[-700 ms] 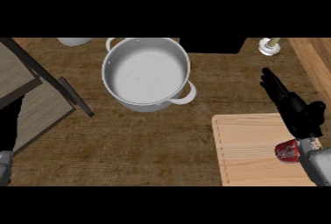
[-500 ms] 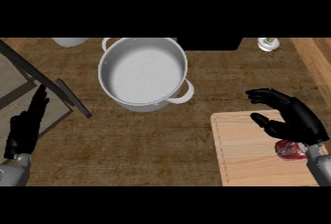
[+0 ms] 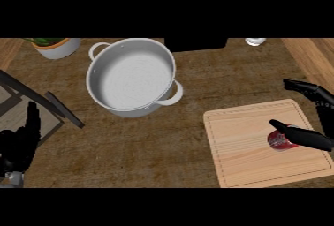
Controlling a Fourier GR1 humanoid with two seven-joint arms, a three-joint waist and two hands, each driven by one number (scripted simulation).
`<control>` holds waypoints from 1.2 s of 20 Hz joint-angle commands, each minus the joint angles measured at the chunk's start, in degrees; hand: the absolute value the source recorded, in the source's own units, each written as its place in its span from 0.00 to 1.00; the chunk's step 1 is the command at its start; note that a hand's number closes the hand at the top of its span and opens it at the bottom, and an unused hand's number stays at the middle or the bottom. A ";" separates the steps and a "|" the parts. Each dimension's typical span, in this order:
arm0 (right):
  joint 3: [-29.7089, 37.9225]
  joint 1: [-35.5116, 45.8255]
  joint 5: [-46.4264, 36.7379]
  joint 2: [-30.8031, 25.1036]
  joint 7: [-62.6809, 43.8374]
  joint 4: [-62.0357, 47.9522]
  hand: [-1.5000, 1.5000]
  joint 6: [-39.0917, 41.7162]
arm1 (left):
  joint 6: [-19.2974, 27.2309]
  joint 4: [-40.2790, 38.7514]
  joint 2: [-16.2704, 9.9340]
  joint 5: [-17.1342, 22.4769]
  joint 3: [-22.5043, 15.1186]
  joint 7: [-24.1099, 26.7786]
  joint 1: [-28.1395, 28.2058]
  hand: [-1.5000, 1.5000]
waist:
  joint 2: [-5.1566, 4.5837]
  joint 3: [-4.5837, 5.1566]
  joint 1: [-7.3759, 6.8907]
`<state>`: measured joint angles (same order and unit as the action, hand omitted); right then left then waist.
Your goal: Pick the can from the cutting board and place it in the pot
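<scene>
A red can (image 3: 279,142) stands on the light wooden cutting board (image 3: 251,145) at the lower right. My right hand (image 3: 308,137) comes in from the right edge. Its thumb lies across the can's right side and its fingers (image 3: 312,92) stretch out straight, well above the board's far corner, so the hand is open. The grey metal pot (image 3: 130,77), with nothing in it, sits at the upper left of the counter. My left hand (image 3: 23,143) rests open at the lower left edge, fingers up, far from the can.
A potted plant (image 3: 55,45) stands behind the pot at the top left. A black block (image 3: 195,43) and a small pale jar (image 3: 256,41) sit along the back edge. Dark rails (image 3: 46,102) cross the left side. A wooden strip (image 3: 313,53) borders the right.
My right hand has moved toward the right edge and opened wider; its thumb now lies over the can. The left hand has hardly moved. The can stays on the board.
</scene>
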<state>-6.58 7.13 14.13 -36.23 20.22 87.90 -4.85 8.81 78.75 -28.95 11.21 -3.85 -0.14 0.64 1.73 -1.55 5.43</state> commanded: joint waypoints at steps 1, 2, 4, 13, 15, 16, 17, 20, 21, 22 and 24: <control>5.40 -3.66 4.19 1.23 9.67 3.64 0.00 0.76 | -6.11 0.20 7.40 3.08 -7.63 -1.11 0.17 0.50 | -1.17 1.41 1.22; 4.73 -6.03 3.91 0.54 10.30 5.60 0.00 1.97 | -6.26 0.27 7.70 3.07 -8.02 -1.74 0.73 0.50 | -1.07 1.48 1.44; 5.96 -8.66 3.79 -3.30 8.89 5.73 0.00 4.48 | -8.07 2.43 5.49 4.56 -6.66 -5.00 -1.98 0.50 | -1.28 1.52 0.11; 8.86 -14.40 9.94 -16.24 -10.49 9.50 0.00 13.05 | -7.41 3.13 9.33 2.27 -9.70 -4.51 -1.36 0.50 | -1.58 1.79 -2.17; 9.50 -13.53 11.74 -17.15 -14.54 9.40 0.00 13.63 | -7.55 2.39 9.73 1.93 -9.53 -4.66 -3.17 0.50 | -1.76 1.72 -3.55; 9.81 -12.42 14.24 -18.04 -17.54 9.43 0.00 14.89 | -6.00 1.09 11.21 0.29 -10.93 -6.33 -5.64 0.50 | -1.93 1.73 -3.31; 9.11 -13.51 13.23 -17.86 -16.72 6.99 0.00 15.94 | -7.17 3.27 10.69 0.91 -11.25 -7.43 -4.60 0.50 | -1.85 1.61 -4.30; 3.19 -12.58 10.41 -18.43 -23.05 7.64 0.00 17.33 | -9.23 2.70 9.96 1.38 -10.90 -7.92 -5.86 0.50 | -1.94 1.61 -5.58; 2.01 -13.03 7.49 -17.73 -19.94 5.17 0.00 18.74 | -8.42 1.99 11.55 1.49 -11.11 -8.75 -6.49 0.50 | -1.96 1.55 -5.58; 0.15 -12.71 7.04 -19.58 -22.47 7.17 0.00 20.57 | -9.03 -1.89 12.35 0.13 -11.88 -4.48 -5.59 0.50 | -2.11 1.64 -5.47; 0.14 -12.16 4.05 -20.37 -20.22 2.65 0.00 23.91 | -10.23 1.23 9.54 1.29 -9.41 -6.18 -5.53 0.50 | -1.88 1.55 -5.93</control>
<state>-3.81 -5.66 21.58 -54.84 1.34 93.35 14.60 0.53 80.38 -18.72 11.94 -13.95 -6.23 -4.67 -0.08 -0.08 0.25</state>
